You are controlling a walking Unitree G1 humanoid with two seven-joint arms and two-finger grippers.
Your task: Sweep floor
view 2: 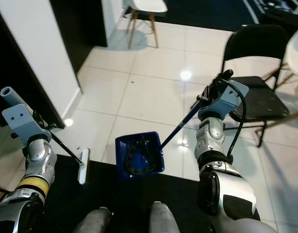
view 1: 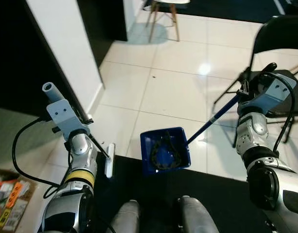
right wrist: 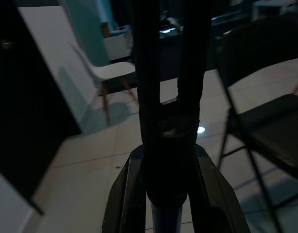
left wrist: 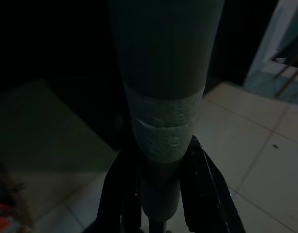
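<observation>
My left gripper (view 1: 85,125) is shut on a broom's thick grey handle, and the grey handle end (view 1: 49,90) sticks up above it. The white brush head (view 1: 110,160) rests on the floor at the edge of a black mat. In the left wrist view the black fingers (left wrist: 207,189) clamp the grey handle (left wrist: 166,126). My right gripper (view 1: 246,92) is shut on the long blue handle (view 1: 212,119) of a blue dustpan (view 1: 165,150). The pan sits on the tiles ahead of my feet and holds dark, cord-like debris. The right wrist view shows fingers (right wrist: 124,194) on either side of that handle (right wrist: 168,121).
A black folding chair (view 1: 280,43) stands close behind my right arm. A white chair with wooden legs (view 1: 163,14) is at the back. A white wall corner (view 1: 66,43) rises on the left. The black mat (view 1: 212,194) lies underfoot, with a cluttered box (view 1: 8,194) at lower left.
</observation>
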